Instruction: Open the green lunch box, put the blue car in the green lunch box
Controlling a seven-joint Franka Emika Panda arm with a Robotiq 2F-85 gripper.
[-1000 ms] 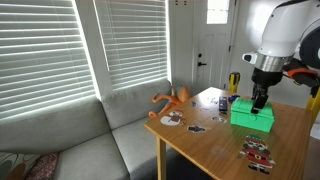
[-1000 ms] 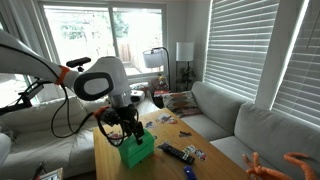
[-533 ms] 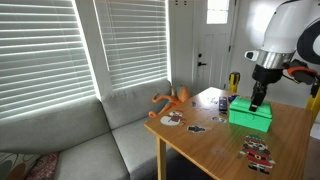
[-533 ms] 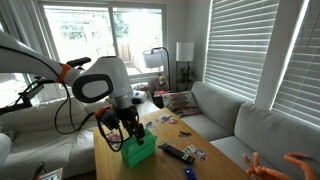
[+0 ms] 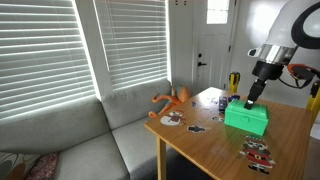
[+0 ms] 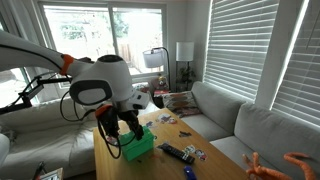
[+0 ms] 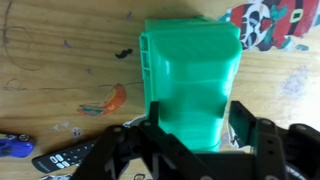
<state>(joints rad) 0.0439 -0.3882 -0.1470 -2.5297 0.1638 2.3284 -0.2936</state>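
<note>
The tool [image 7: 197,135] is reaching down over the near end of the green lunch box [image 7: 190,70]. Its fingers [image 7: 150,128] are spread wide, one lying against each long side, so it is gripping the box across its width. The box is sitting on the wooden worktop [image 7: 60,60], and its lid is looking closed. In the wrist view the blue car [image 7: 12,147] is lying at the lower left edge, well apart from the box and outside it. A dark remote-shaped object [image 7: 65,158] is lying just beside the car. A red-and-white patterned piece [image 7: 265,22] is lying past the box's far corner. In an exterior view an orange toy [image 5: 172,98] is sprawling at the worktop's edge, next to a grey sofa [image 5: 90,140].
</note>
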